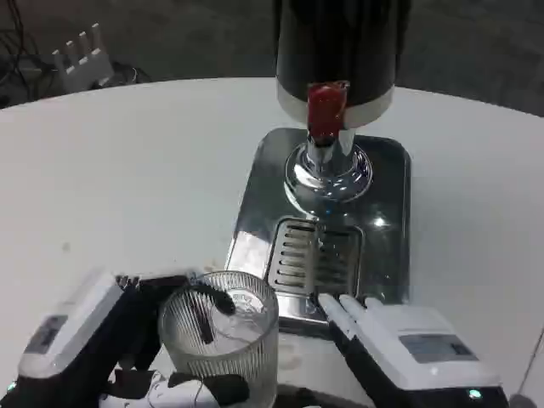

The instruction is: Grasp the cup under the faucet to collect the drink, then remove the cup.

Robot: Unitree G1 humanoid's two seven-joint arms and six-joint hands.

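The clear ribbed glass cup (pixel 219 344) was held nearest the camera above the round white table (pixel 127 170), just in front of the polished steel drip tray (pixel 387 246) and left of its slotted grate (pixel 313 255). The left hand (pixel 110 340) gripped the cup, black fingers curled round its wall and over its rim. The right hand (pixel 399 340) rested at the tray's front edge, fingers extended, close together, holding nothing. The red-handled chrome faucet (pixel 325 115) of the black cylindrical dispenser (pixel 340 42) stood beyond the cup.
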